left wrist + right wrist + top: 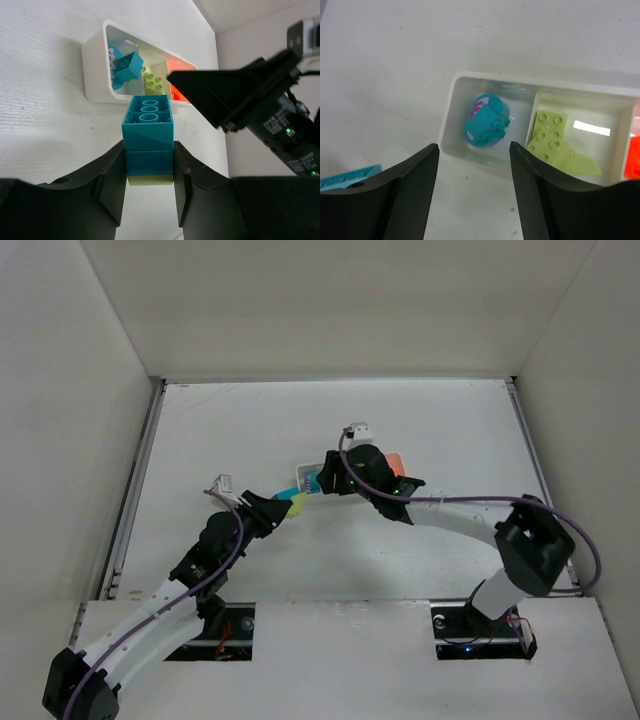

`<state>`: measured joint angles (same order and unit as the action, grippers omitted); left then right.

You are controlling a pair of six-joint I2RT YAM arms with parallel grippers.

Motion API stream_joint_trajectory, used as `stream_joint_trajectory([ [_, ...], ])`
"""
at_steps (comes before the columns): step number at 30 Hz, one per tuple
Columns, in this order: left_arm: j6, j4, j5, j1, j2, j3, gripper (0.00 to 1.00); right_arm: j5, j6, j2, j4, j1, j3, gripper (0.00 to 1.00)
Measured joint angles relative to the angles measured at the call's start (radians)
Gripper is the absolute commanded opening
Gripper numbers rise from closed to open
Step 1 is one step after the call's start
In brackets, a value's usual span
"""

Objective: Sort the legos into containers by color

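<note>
Left fingers point(112, 185) clamp sides of teal brick point(148, 132); yellow-green piece point(150, 180) sits under it, we judge attached. Brick's long axis runs straight ahead from fingers toward white tray point(94, 75). Teal compartment point(117, 40) lies ahead, slightly left, so we judge drop falls to left arm. Right fingers point(415, 185) spread, empty, above tray's near wall. Teal rounded brick point(485, 122) ahead between them, yellow-green bricks point(550, 135) ahead-right.

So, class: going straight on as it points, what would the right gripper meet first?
The right gripper would probably meet the teal lego in the tray's end compartment, or its near wall; depth unclear.
</note>
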<state>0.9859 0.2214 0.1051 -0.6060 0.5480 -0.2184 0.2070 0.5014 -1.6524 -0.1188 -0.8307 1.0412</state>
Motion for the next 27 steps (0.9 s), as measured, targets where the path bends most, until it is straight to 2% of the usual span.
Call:
stream_joint_trajectory([
  [4, 0.026, 0.065, 0.015, 0.000, 0.034, 0.000, 0.11, -0.003, 0.082, 0.210, -0.034, 0.000, -0.162, 0.60],
  [9, 0.092, 0.198, 0.062, -0.009, 0.107, 0.000, 0.11, -0.060, 0.264, 0.426, -0.189, -0.002, -0.353, 0.74],
  [13, 0.149, 0.301, 0.085, -0.026, 0.158, 0.000, 0.12, -0.103, 0.396, 0.434, -0.298, -0.020, -0.393, 0.80],
  [19, 0.217, 0.427, 0.111, -0.069, 0.170, 0.000, 0.12, -0.166, 0.541, 0.388, -0.449, -0.049, -0.403, 0.82],
  [27, 0.246, 0.498, 0.159, -0.152, 0.167, 0.003, 0.13, -0.229, 0.687, 0.308, -0.625, -0.053, -0.431, 0.71],
])
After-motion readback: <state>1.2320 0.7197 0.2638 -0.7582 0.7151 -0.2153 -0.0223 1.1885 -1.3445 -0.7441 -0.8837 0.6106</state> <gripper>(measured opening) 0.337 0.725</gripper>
